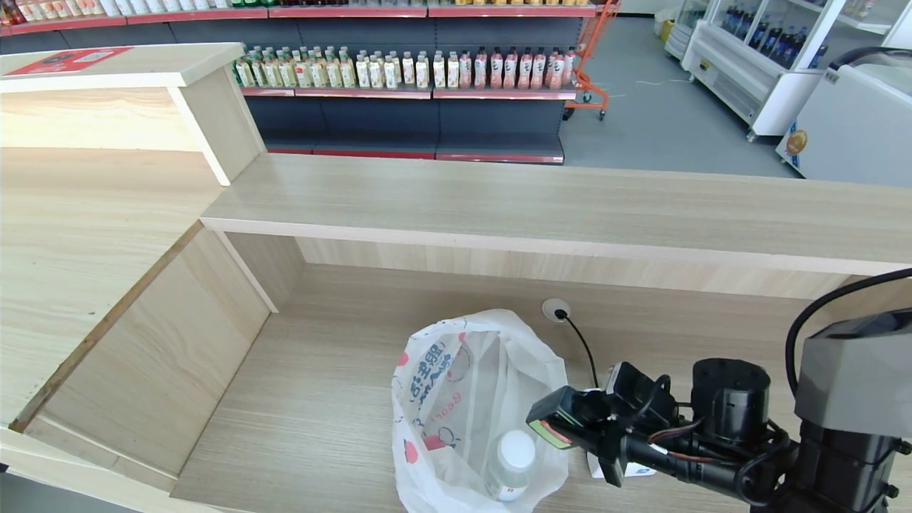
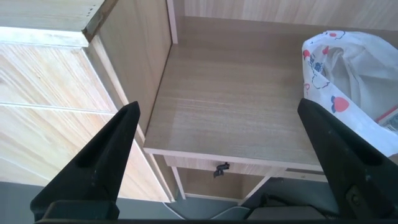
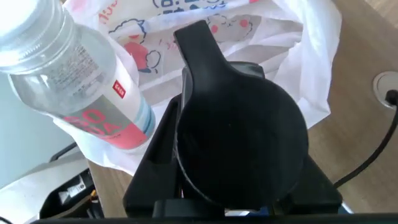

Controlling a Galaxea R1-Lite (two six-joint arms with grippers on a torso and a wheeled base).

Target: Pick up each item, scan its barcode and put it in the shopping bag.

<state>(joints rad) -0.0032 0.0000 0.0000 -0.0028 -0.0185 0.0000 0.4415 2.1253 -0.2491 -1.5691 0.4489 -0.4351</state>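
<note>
— Trouble, where can it come from?
— On the desk, by its near edge, the shopping bag stands with an open mouth. Its thin film is just beside the right gripper. I judge that a careless move of this arm can catch the film and drag the bag over the edge, together with the bottle standing inside.
— And the grippers?
— The left gripper is spread wide with nothing in it, over the desk's near left corner. The right one is closed on a black scanner-like device.
— Something in the way?
— The thin cable from the hole in the desk runs toward that device and may snag.
</note>
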